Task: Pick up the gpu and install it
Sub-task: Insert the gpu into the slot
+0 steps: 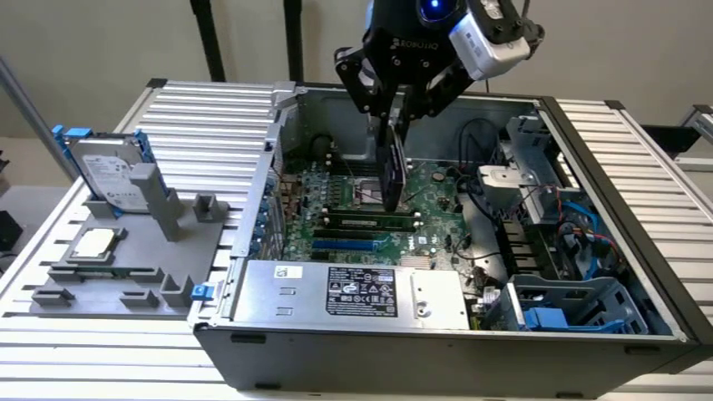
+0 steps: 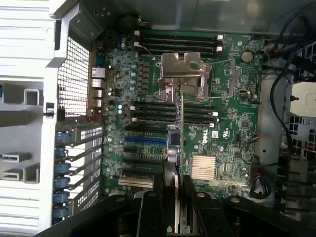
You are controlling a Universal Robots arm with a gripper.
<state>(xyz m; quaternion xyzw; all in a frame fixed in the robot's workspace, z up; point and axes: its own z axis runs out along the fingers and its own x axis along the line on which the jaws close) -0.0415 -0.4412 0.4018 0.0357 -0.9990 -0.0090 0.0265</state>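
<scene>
One expansion card, the gpu [image 1: 392,167], is in the grasp of the pincer [image 1: 399,113]. Every other part lies untouched.

1. Exterior view's left: a grey fixture [image 1: 123,280] sits on the slatted counter [image 1: 212,117]. It carries a hard drive [image 1: 109,171] in a blue frame, propped upright at the far end. A CPU chip [image 1: 93,243] lies flat nearer.

2. Centre: the open computer case [image 1: 334,359] lies on its side. The power supply [image 1: 346,292] runs along its near wall, with the motherboard [image 1: 435,196] beyond it.

3. Over the motherboard: the pincer is closed on the upper edge of the gpu, with only the card's thickness between its fingers. The card hangs below the pincer, its visible long axis close to vertical. Its lower end is by the CPU socket [image 1: 366,194], just beyond the memory modules [image 1: 368,221]. Contact with the board cannot be determined.

4. Governing relation: the blue expansion slot [image 1: 351,245] lies nearer than the card's lower end and slightly toward the exterior view's left. The slot runs left to right, whereas the card presents edge-on, so its plane appears to stand across the slot. The gpu is judged not seated.

5. Exterior view's right: a drive cage [image 1: 533,146], black cables [image 1: 479,134] and a blue caddy [image 1: 557,317] occupy that end of the case.
</scene>
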